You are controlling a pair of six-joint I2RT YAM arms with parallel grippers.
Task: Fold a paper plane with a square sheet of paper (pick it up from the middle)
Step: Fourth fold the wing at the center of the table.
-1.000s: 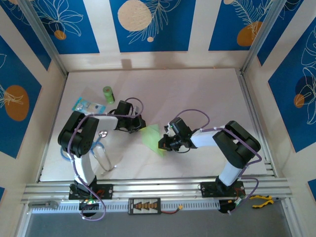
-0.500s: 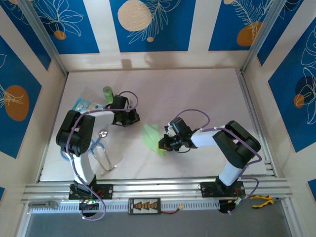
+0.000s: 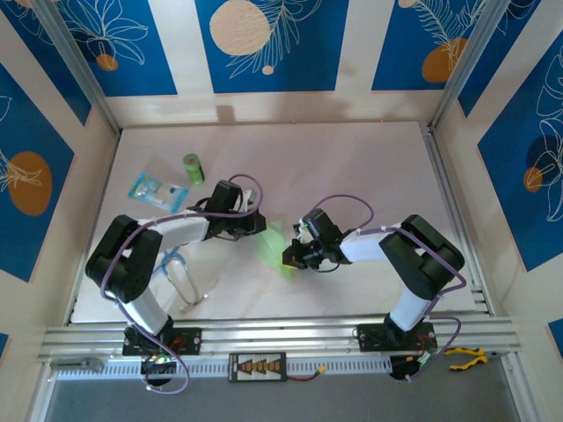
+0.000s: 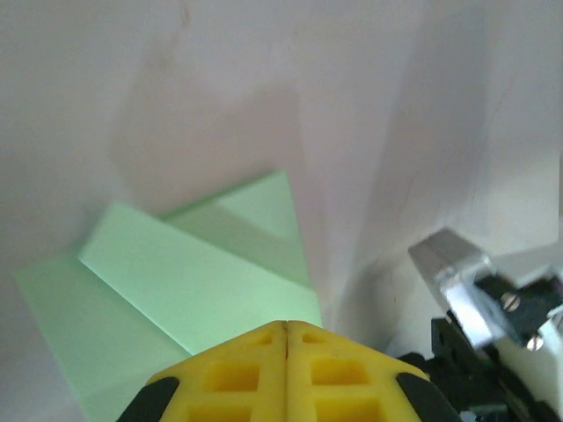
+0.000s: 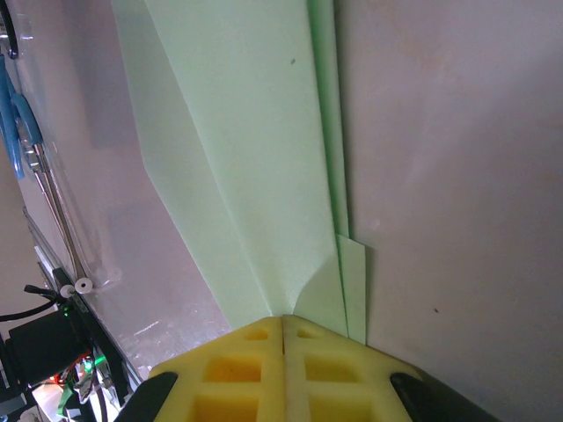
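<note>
Moved back from beside the green cylinder (image 3: 193,168), the left gripper (image 3: 256,225) is seen from above at the upper edge of the folded pale-green paper (image 3: 274,248) on the table (image 3: 352,167), with the right gripper (image 3: 288,258) at its lower end.

From the left wrist, the yellow fingers (image 4: 237,378) are seen pressed together over the paper's (image 4: 176,290) near edge.

From the right wrist, the fingers (image 5: 237,369) are likewise closed, with their tips touching the paper (image 5: 246,141); whether it is pinched cannot be told.
</note>
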